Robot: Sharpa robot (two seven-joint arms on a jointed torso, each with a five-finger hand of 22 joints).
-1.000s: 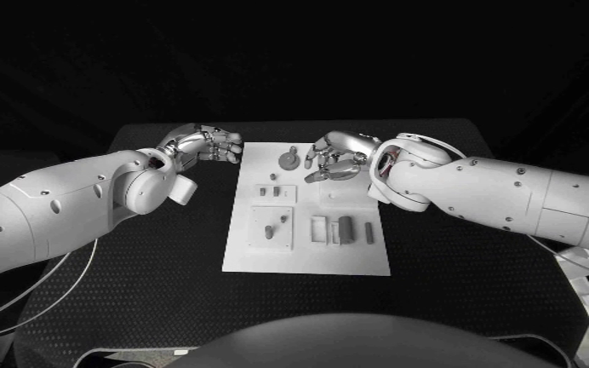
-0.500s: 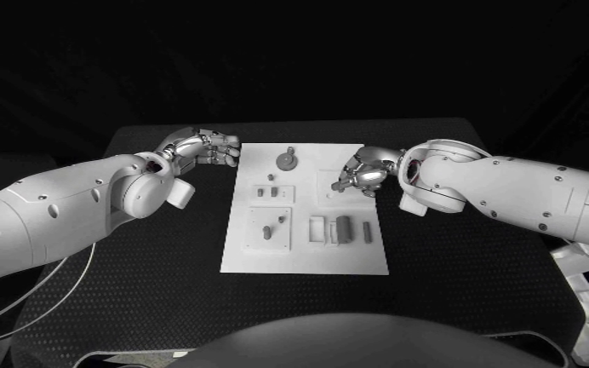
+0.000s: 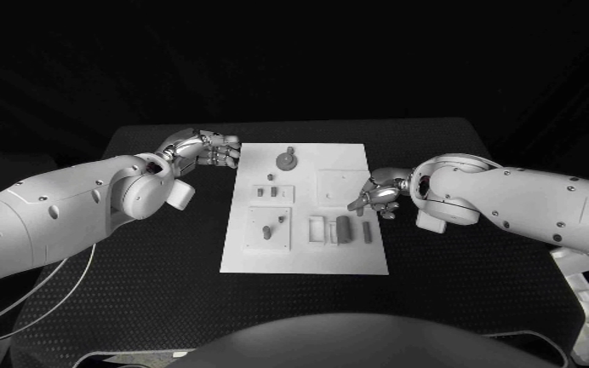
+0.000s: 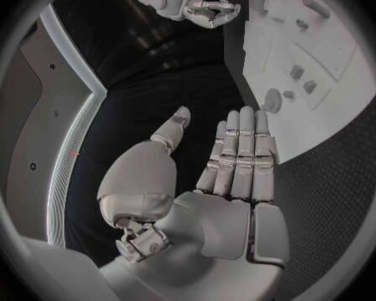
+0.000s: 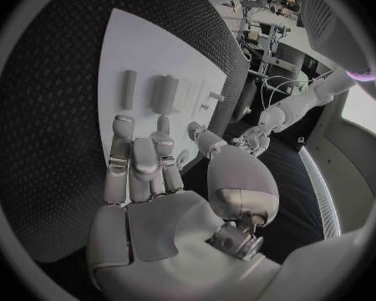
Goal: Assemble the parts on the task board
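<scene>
Both silver hands hold nothing: left hand (image 3: 206,147) hovers beside the white rectangular task board (image 3: 307,253) on the black table's (image 3: 466,283) middle, right hand (image 3: 378,194) at its opposite edge. Left wrist view: fingers (image 4: 238,155) straight, together. Right wrist view: fingers (image 5: 138,164) loosely extended above small grey parts (image 5: 164,93).

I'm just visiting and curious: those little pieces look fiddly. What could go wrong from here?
The right hand hangs at the board's right edge, close to the dark parts near it; a careless sweep might knock them over. The board seems only to lie on the table, so a push could slide it. The left hand sits at the board's left edge.
</scene>
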